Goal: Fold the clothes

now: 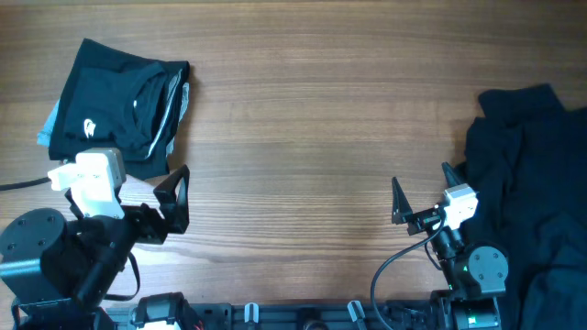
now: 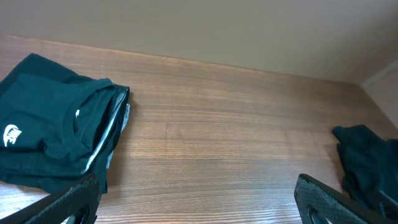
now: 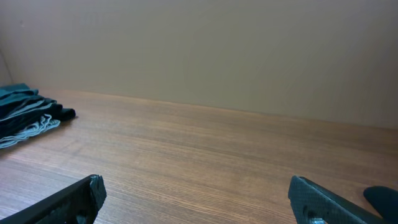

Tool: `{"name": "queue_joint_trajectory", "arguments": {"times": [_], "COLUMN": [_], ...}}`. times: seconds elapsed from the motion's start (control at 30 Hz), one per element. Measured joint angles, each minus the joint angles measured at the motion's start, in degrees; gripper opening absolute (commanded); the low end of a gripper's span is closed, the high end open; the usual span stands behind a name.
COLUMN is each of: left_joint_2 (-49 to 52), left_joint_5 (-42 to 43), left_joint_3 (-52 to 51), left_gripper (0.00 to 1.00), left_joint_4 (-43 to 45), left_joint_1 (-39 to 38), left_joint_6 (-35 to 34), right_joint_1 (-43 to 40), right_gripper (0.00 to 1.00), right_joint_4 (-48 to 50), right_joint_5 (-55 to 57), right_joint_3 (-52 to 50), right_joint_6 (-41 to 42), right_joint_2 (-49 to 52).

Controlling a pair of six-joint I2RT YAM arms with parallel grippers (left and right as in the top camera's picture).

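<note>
A pale wood-grain table (image 1: 293, 110) runs under both arms, with a plain beige wall (image 3: 199, 50) behind it. At the far left of the table lies a folded stack of dark clothes (image 1: 115, 105). Its top piece shows a small white logo (image 1: 90, 127), and pale edges peep out along its sides. The left gripper (image 1: 176, 200) hangs near that stack's right-hand corner, on the robot's side of it, its jaws spread wide and holding nothing. In the left wrist view the stack sits ahead and to the left of the gap between the fingers, not inside it. At the right edge of the table a loose heap of dark clothes (image 1: 537, 174) spreads out rumpled and unfolded. The right gripper (image 1: 424, 191) stands just beside the heap's left border, also fully parted and empty. Its outer finger is close to the fabric, but whether it touches cannot be told.
</note>
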Motion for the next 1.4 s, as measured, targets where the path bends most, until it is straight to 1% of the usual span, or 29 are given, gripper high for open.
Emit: {"name": "queue_joint_trajectory", "arguments": {"times": [0.27, 0.37, 0.43, 0.5, 0.53, 0.6, 0.67, 0.77, 0.87, 1.07, 1.17, 1.23, 1.33, 1.4], "left_joint_2": [0.0, -1.3, -4.5, -9.8, -12.1, -16.8, -20.6, -23.9, -25.9, -27.0, -31.8, -34.8, -35.0, -35.1], "left_joint_5": [0.0, -1.5, -2.2, -2.7, -2.8, -4.4, -5.5, -6.1, -5.9, -5.7, -5.7, -5.6, -5.3, -5.0], "left_joint_3": [0.0, -1.2, -5.4, -12.4, -15.2, -23.0, -30.9, -40.0, -48.2, -54.0, -57.4, -59.8, -63.3, -65.1], "left_gripper": [1.00, 1.00, 1.00, 1.00, 1.00, 1.00, 1.00, 1.00, 1.00, 1.00, 1.00, 1.00, 1.00, 1.00], "left_joint_4": [0.0, 4.4, 15.5, 23.8, 25.8, 32.8, 36.9, 40.4, 42.1, 42.4, 43.9, 46.4, 51.6, 53.0], "left_joint_1": [0.0, 0.0, 0.0, 0.0, 0.0, 0.0, 0.0, 0.0, 0.0, 0.0, 0.0, 0.0, 0.0, 0.0], "left_joint_6": [0.0, 0.3, 0.4, 0.4, 0.4, 0.4, 0.4, 0.4, 0.4, 0.4, 0.4, 0.4, 0.4, 0.4], "right_joint_1": [0.0, 0.0, 0.0, 0.0, 0.0, 0.0, 0.0, 0.0, 0.0, 0.0, 0.0, 0.0, 0.0, 0.0], "right_gripper": [1.00, 1.00, 1.00, 1.00, 1.00, 1.00, 1.00, 1.00, 1.00, 1.00, 1.00, 1.00, 1.00, 1.00], "right_joint_4": [0.0, 0.0, 0.0, 0.0, 0.0, 0.0, 0.1, 0.0, 0.0, 0.0, 0.0, 0.0, 0.0, 0.0], "right_joint_5": [0.0, 0.0, 0.0, 0.0, 0.0, 0.0, 0.0, 0.0, 0.0, 0.0, 0.0, 0.0, 0.0, 0.0], "right_joint_3": [0.0, 0.0, 0.0, 0.0, 0.0, 0.0, 0.0, 0.0, 0.0, 0.0, 0.0, 0.0, 0.0, 0.0], "right_joint_6": [0.0, 0.0, 0.0, 0.0, 0.0, 0.0, 0.0, 0.0, 0.0, 0.0, 0.0, 0.0, 0.0, 0.0], "right_joint_2": [0.0, 0.0, 0.0, 0.0, 0.0, 0.0, 0.0, 0.0, 0.0, 0.0, 0.0, -0.1, -0.1, -0.1]}}
